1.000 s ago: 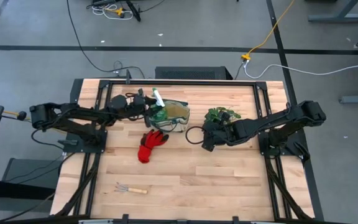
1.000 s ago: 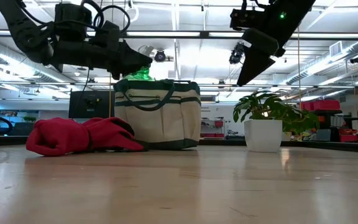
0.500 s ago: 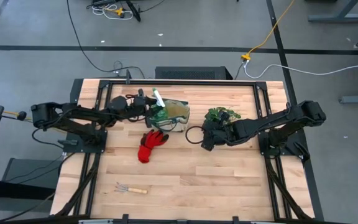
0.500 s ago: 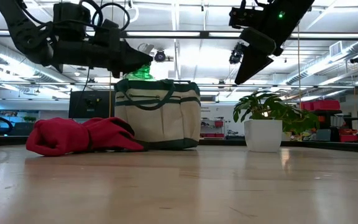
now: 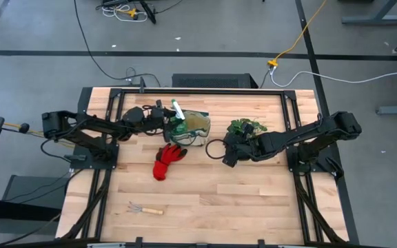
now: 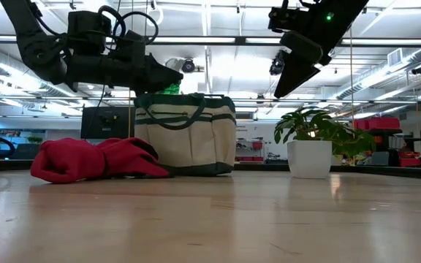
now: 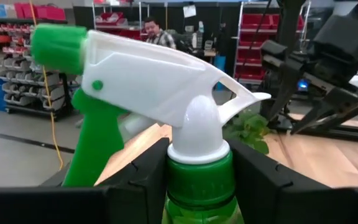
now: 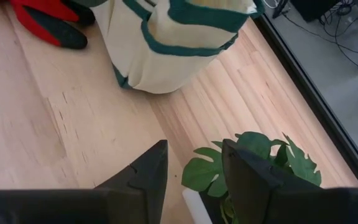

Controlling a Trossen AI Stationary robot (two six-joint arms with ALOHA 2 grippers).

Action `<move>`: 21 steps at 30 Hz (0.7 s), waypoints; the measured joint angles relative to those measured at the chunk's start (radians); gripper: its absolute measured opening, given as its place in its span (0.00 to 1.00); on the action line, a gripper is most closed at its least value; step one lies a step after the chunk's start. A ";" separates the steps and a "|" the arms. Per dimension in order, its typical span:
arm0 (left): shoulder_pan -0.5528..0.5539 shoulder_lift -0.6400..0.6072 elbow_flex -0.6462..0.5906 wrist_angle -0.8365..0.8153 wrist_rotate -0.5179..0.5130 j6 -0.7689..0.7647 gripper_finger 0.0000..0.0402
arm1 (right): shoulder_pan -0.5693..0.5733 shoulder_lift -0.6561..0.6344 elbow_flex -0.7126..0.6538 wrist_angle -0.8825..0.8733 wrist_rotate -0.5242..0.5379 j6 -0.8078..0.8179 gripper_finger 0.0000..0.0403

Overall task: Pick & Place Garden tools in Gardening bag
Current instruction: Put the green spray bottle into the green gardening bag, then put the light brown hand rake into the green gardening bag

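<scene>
Currently the left end effector (image 5: pixel 165 122) is pinching the green spray bottle (image 7: pixel 166 124) by its neck, holding it over the gardening bag's (image 5: pixel 197 127) open mouth. Judging by this, the placing step is underway; next comes lowering and letting go. Meanwhile the right end effector (image 5: pixel 227 153) is hovering spread beside the potted plant (image 5: pixel 245 127). Red gloves (image 5: pixel 167 160) and a rake (image 5: pixel 145 209) are waiting on the surface (image 5: pixel 253 200).

Potted plant (image 5: pixel 243 127): leafy green, white pot, upright on wooden table (image 5: pixel 253 193). Yellow cable (image 5: pixel 302 31) and black cables (image 5: pixel 92 52) on grey floor beyond. Red storage bins (image 7: pixel 253 37) on shelving. 1 person (image 7: pixel 156 34) in background.
</scene>
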 joint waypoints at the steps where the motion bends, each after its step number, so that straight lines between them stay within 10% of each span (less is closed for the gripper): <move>1: 0.000 0.000 0.000 -0.003 0.000 -0.002 0.41 | 0.000 0.000 0.000 0.000 0.000 0.000 0.38; 21: 0.000 -0.013 0.000 -0.018 0.055 -0.045 0.47 | 0.000 0.000 0.000 0.000 0.000 -0.001 0.38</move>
